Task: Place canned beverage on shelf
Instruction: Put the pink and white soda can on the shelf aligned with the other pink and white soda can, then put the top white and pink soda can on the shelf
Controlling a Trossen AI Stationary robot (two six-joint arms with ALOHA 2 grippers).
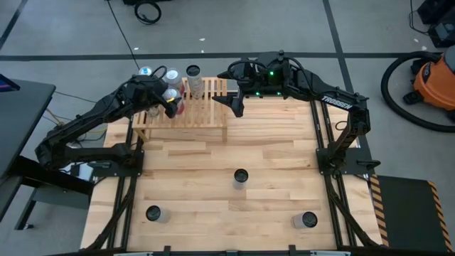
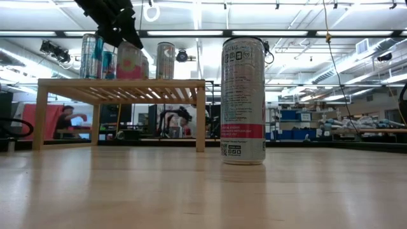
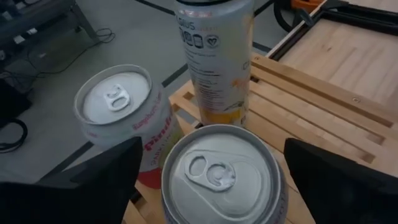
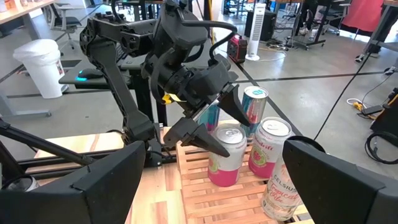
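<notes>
Left wrist view: a silver-topped can (image 3: pixel 219 177) stands on the shelf (image 3: pixel 323 102) between the left gripper's (image 3: pixel 211 180) wide-spread fingers, gaps either side, nothing gripped. Right wrist view shows that can's pink side (image 4: pixel 225 155), beside four more cans; the right gripper's (image 4: pixel 214 180) fingers gape empty. Low view: another can (image 2: pixel 243 100) on the table (image 2: pixel 203 191).

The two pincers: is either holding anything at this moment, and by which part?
Nothing is held. The left pincer stands open around the top of a pink aluminium can on the light-wood slatted shelf, fingers apart from it. The right pincer hangs open, empty.
</notes>
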